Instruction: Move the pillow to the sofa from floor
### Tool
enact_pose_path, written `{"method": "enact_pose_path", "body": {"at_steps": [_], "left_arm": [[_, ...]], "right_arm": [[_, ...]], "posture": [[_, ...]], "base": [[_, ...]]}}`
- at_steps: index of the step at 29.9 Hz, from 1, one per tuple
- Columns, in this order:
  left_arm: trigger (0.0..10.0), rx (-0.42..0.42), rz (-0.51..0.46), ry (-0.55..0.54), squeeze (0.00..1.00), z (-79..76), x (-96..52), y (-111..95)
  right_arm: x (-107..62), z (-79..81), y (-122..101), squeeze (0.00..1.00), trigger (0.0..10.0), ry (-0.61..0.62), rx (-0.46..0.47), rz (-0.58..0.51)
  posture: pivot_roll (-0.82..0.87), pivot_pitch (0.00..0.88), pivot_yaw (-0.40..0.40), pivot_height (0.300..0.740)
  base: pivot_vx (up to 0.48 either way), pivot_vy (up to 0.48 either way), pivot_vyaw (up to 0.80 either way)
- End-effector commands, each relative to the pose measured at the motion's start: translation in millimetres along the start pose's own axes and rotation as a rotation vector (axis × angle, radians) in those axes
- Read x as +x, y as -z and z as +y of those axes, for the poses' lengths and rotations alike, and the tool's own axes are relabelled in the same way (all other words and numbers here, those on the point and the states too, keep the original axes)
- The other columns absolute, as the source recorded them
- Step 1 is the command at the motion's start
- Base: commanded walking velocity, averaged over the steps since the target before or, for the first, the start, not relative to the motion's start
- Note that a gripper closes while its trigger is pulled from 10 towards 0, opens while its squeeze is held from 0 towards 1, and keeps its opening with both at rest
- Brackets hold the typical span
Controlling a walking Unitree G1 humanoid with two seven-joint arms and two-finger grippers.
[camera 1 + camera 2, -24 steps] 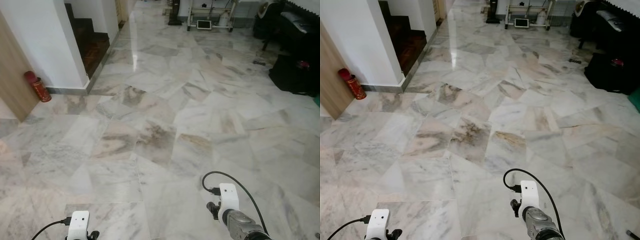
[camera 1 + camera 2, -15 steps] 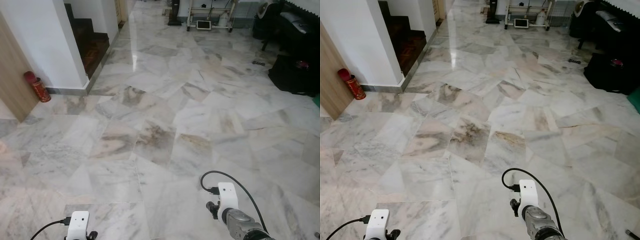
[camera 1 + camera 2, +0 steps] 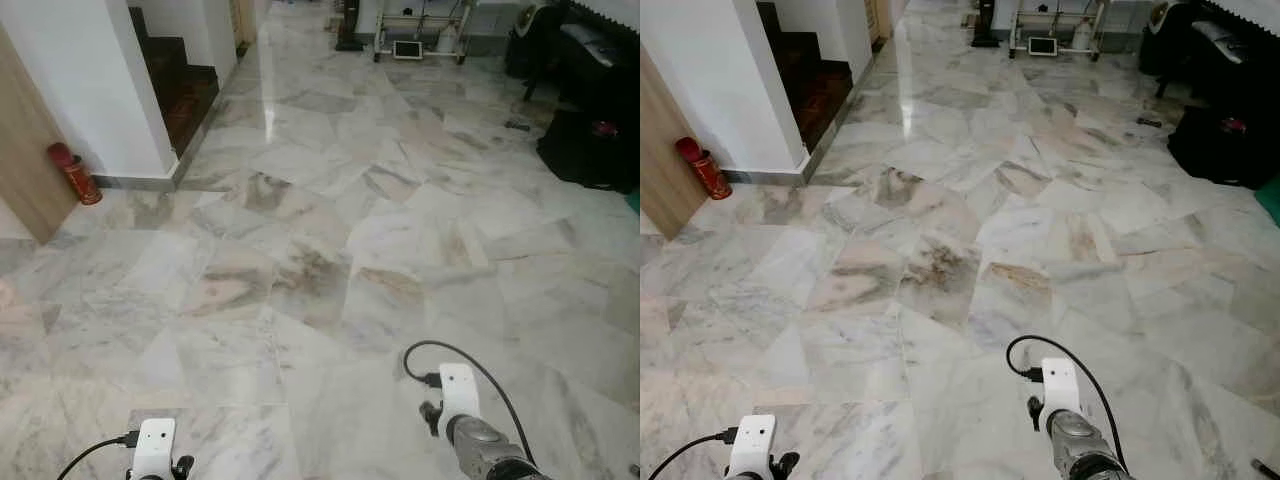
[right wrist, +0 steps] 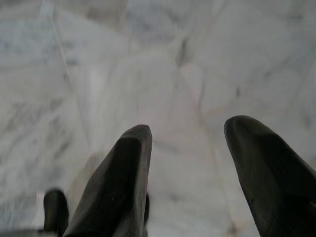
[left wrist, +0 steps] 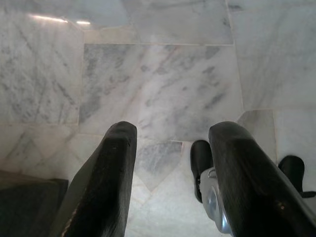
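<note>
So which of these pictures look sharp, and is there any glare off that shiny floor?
Both eye views are sharp; a bright streak of glare runs down the marble floor beside the dark stairs. Left wrist view: fairly crisp tiles, small glints near one edge, left pincer open. Right wrist view: soft and blurred, right pincer open.

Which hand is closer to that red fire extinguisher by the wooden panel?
Left. The left hand hangs low on the robot's left, the same side as the red fire extinguisher; the right hand hangs further right, across from it.
</note>
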State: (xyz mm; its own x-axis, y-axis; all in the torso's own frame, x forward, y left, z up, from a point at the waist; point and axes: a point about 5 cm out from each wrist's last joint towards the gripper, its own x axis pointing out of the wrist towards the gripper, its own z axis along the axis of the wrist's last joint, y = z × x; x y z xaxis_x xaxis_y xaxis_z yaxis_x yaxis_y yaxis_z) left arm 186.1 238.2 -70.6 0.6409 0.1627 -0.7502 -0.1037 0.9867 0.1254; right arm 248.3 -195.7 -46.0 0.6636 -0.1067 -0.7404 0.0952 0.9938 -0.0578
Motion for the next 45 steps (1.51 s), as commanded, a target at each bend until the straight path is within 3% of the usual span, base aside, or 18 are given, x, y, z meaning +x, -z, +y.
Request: {"method": "enact_pose_path", "body": {"at_steps": [1,7,9,11,13,18,21,25,26,28,29,32,35,38,39,42,44,45], "left_arm": [[10.0,-0.026,0.001,-0.025,0.00,2.5,-1.4,4.2],[10.0,-0.038,-0.007,-0.038,0.00,3.4,-1.5,3.8],[10.0,-0.039,-0.012,-0.041,0.00,3.7,-1.5,3.3],[10.0,-0.046,-0.017,-0.048,0.00,4.0,-1.6,3.0],[10.0,-0.048,-0.021,-0.057,0.00,4.7,-1.7,2.7],[10.0,-0.055,-0.028,-0.070,0.00,5.6,-1.9,2.3],[10.0,-0.058,-0.031,-0.080,0.00,6.8,-2.1,2.5],[10.0,-0.062,-0.035,-0.088,0.00,7.5,-2.1,2.1],[10.0,-0.064,-0.039,-0.094,0.00,7.9,-2.2,1.7],[10.0,-0.063,-0.043,-0.097,0.00,8.2,-2.3,1.5],[10.0,-0.063,-0.047,-0.101,0.00,8.4,-2.4,1.2],[10.0,-0.062,-0.053,-0.108,0.00,9.0,-2.5,0.8],[10.0,-0.065,-0.057,-0.119,0.00,10.4,-2.7,0.4],[10.0,-0.063,-0.058,-0.122,0.00,10.5,-2.5,-0.2],[10.0,-0.063,-0.058,-0.122,0.00,10.5,-2.5,-0.2],[10.0,-0.071,-0.067,-0.124,0.00,10.5,-2.5,-1.2],[10.0,-0.078,-0.070,-0.129,0.00,10.1,-2.4,-1.8],[10.0,-0.078,-0.070,-0.129,0.00,10.1,-2.4,-1.8]], "right_arm": [[-1.3,-0.2,-6.2,0.00,10.0,0.028,0.053,-0.113],[-5.4,-2.2,-19.0,0.00,10.0,0.067,0.114,-0.289],[-6.8,-2.1,-23.5,0.00,10.0,0.064,0.086,-0.335],[-14.9,-33.3,-77.3,0.00,10.0,0.081,0.049,-0.553],[-27.6,-48.9,-119.9,0.00,10.0,0.073,0.065,-0.733],[-38.8,-46.5,-145.6,0.00,10.0,0.063,0.077,-0.871],[-53.7,-29.3,-171.3,0.00,10.0,-0.008,0.015,-1.013],[-67.9,-10.6,-183.6,0.00,10.0,-0.092,-0.037,-1.107],[-76.5,0.7,-185.3,0.00,10.0,-0.143,-0.079,-1.143],[-82.6,7.7,-184.1,0.00,10.0,-0.177,-0.108,-1.160],[-92.7,11.6,-179.2,0.00,10.0,-0.189,-0.183,-1.187],[-103.5,12.3,-170.6,0.00,10.0,-0.180,-0.249,-1.205],[-114.9,9.1,-150.8,0.00,10.0,-0.163,-0.249,-1.187],[-113.5,-9.1,-105.8,0.00,10.0,-0.067,-0.214,-1.031],[-113.5,-9.1,-105.8,0.00,10.0,-0.067,-0.214,-1.031],[-105.2,-24.9,-73.6,0.00,10.0,-0.012,-0.121,-0.914],[-87.2,-40.2,-44.0,0.00,10.0,0.055,-0.084,-0.754],[-87.2,-40.2,-44.0,0.00,10.0,0.055,-0.084,-0.754]], "posture": [[-0.04,0.000,-0.003,0.740],[-0.03,0.000,-0.009,0.740],[-0.03,0.000,-0.009,0.740],[-0.03,0.000,-0.009,0.740],[-0.03,0.000,-0.009,0.740],[-0.04,0.000,-0.006,0.740],[-0.04,0.005,-0.004,0.740],[-0.04,0.010,-0.006,0.740],[-0.04,0.010,-0.006,0.740],[-0.04,0.011,-0.007,0.740],[-0.04,0.011,-0.008,0.740],[-0.05,0.011,-0.006,0.740],[-0.07,0.016,0.007,0.740],[-0.07,0.015,0.013,0.740],[-0.07,0.015,0.013,0.740],[-0.08,0.012,0.012,0.740],[-0.08,0.008,0.007,0.740],[-0.08,0.008,0.007,0.740]], "base": [[0.000,0.000,0.00],[0.000,0.000,0.00],[0.000,0.000,0.00],[0.000,0.000,0.00],[0.000,0.000,0.00],[0.000,0.000,0.00],[0.000,0.000,0.00],[0.000,0.000,0.00],[0.000,0.000,0.00],[0.000,0.000,0.00],[0.000,0.000,0.00],[0.000,0.000,0.00],[0.000,0.000,0.00],[0.000,0.000,0.00],[0.000,0.000,0.00],[0.000,0.000,0.00],[0.000,0.000,0.00],[0.000,0.000,0.00]]}}
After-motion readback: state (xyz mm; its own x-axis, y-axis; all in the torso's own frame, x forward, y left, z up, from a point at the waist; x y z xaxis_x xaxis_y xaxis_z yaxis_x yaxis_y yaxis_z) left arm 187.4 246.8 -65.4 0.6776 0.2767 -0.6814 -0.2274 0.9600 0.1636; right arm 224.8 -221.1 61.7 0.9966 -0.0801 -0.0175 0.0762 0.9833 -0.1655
